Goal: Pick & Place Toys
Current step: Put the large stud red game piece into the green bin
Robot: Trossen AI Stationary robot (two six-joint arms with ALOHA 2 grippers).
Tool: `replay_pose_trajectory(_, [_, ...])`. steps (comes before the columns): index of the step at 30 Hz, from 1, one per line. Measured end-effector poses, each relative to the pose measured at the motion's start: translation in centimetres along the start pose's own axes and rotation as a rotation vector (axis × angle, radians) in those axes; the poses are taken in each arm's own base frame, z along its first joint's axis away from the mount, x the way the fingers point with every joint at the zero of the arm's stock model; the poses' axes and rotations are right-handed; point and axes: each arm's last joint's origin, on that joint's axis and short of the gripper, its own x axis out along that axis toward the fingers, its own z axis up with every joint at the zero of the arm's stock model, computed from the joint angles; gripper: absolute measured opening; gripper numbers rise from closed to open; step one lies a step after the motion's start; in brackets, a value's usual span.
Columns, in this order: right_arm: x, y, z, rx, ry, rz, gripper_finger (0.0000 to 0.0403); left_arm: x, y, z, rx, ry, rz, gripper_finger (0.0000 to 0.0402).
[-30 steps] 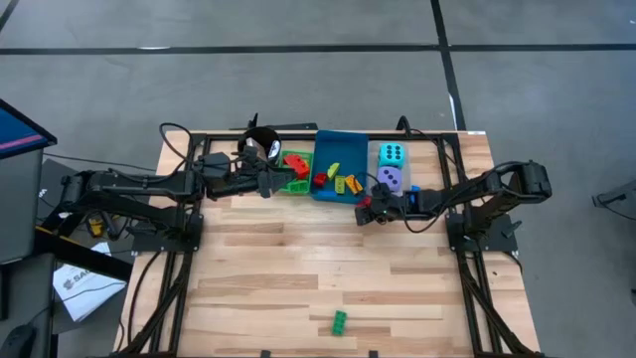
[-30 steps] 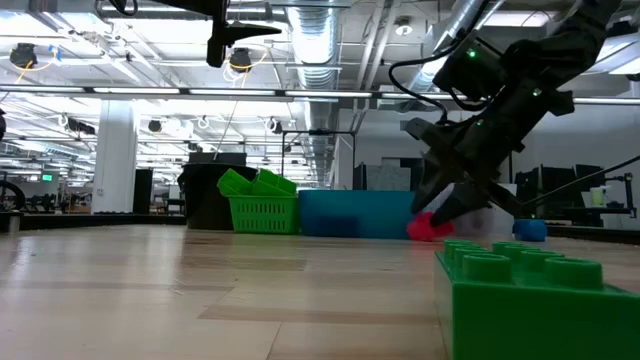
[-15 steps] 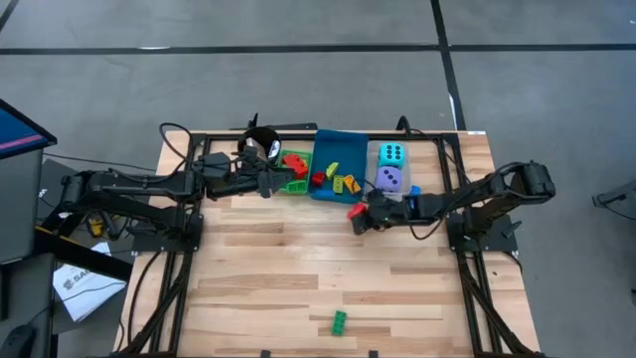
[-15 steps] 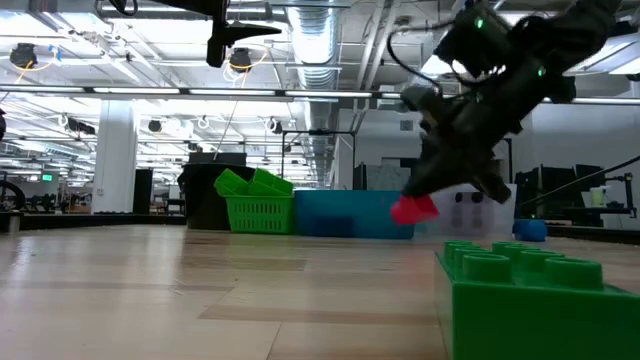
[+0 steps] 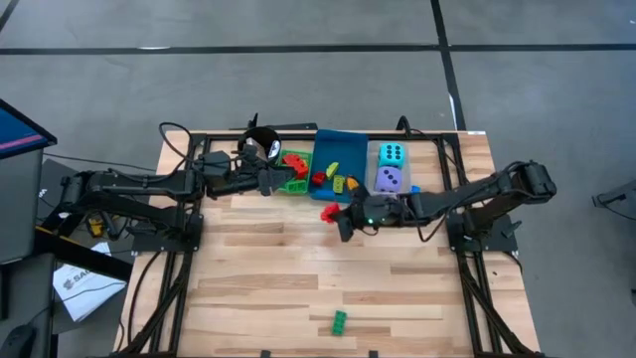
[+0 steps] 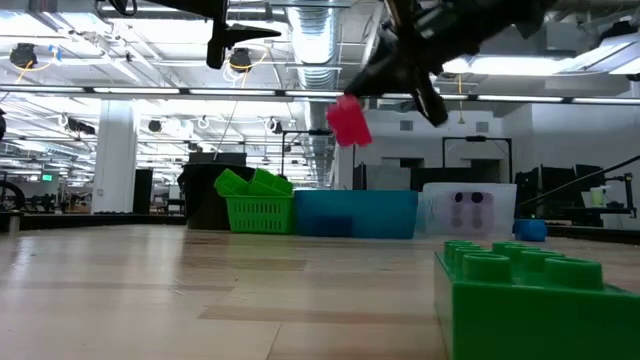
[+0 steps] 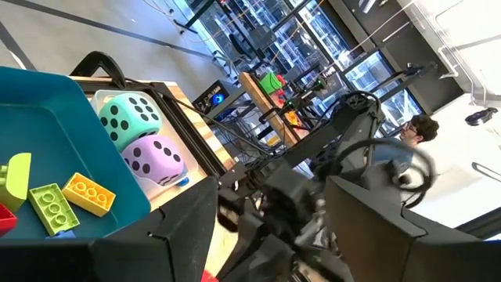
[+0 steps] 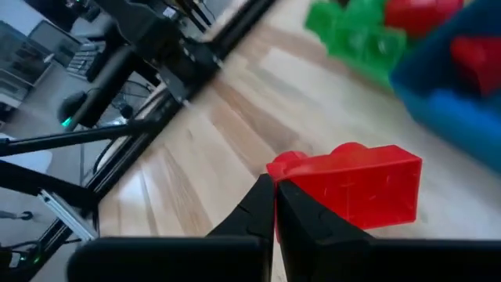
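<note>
Right gripper (image 5: 338, 219): closed on red brick (image 8: 356, 190), high over the table (image 5: 298, 268), near blue tray (image 5: 338, 164).
Left gripper (image 5: 278, 179): fingers apart, probably empty, by green tray (image 5: 293, 185).
Green brick (image 5: 340, 320): front edge.

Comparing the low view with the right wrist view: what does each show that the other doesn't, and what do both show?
Only the low view shows the green brick lying close in the foreground, the clear tray with the purple die, and the red brick raised well above the table.

Only the right wrist view shows the right gripper fingertips pinching the brick's edge.

Both show the red brick held by that gripper, the blue tray and the green tray.
</note>
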Motion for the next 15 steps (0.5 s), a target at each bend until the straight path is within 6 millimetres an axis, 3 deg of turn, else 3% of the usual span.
replay_pose_trajectory(8, [0.1, 1.0, 4.9, -0.134, -0.083, 0.009, 0.0, 0.0, 0.0, 0.0, -0.002, 0.0, 0.0, 0.0231])
replay_pose_trajectory(15, [0.8, -1.9, 8.6, -0.161, -0.077, 0.008, 0.0, -0.2, -0.1, 0.2, -0.005, -0.007, -0.01, 0.0231])
